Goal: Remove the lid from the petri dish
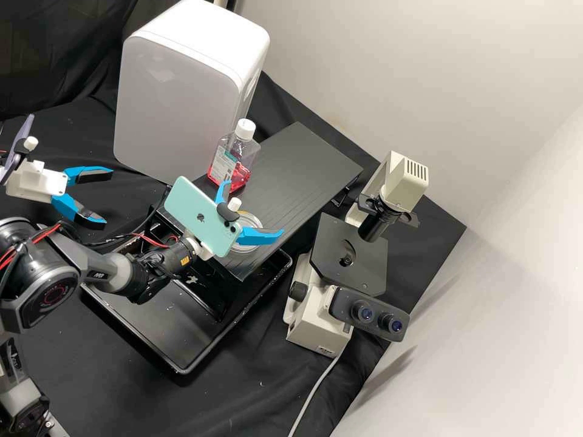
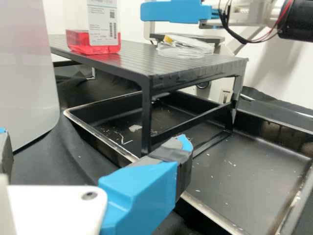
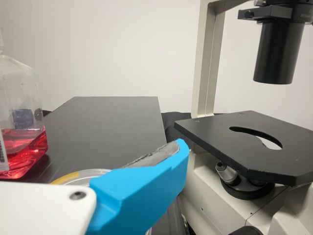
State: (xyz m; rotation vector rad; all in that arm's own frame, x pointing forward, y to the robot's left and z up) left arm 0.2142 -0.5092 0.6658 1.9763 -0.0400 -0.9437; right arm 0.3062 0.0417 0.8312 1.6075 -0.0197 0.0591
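Right end effector [image 1: 254, 206]: mine, spread wide over the near end of the raised black shelf [image 1: 303, 164], one blue finger on each side of the petri dish; I cannot tell whether either finger touches it
Left end effector [image 1: 108, 197]: also mine, fingers spread and gripping nothing, hanging in the air well off to the side of the shelf, in front of the white box
Petri dish [image 1: 250, 222]: clear and flat, on the shelf near its front edge, a yellow mark at its rim
Lid [image 2: 186, 47]: on the dish, as far as I can tell
Shelf: stands with only its near legs inside a shallow black tray [image 1: 182, 340]
Bottle [image 1: 231, 161]: white cap, red liquid, upright on the same shelf, behind the dish
White box [image 1: 188, 79]: big and rounded, behind the shelf
Microscope [image 1: 352, 267]: on the surface [image 1: 243, 400] just beside the tray, its black stage close to the shelf's corner
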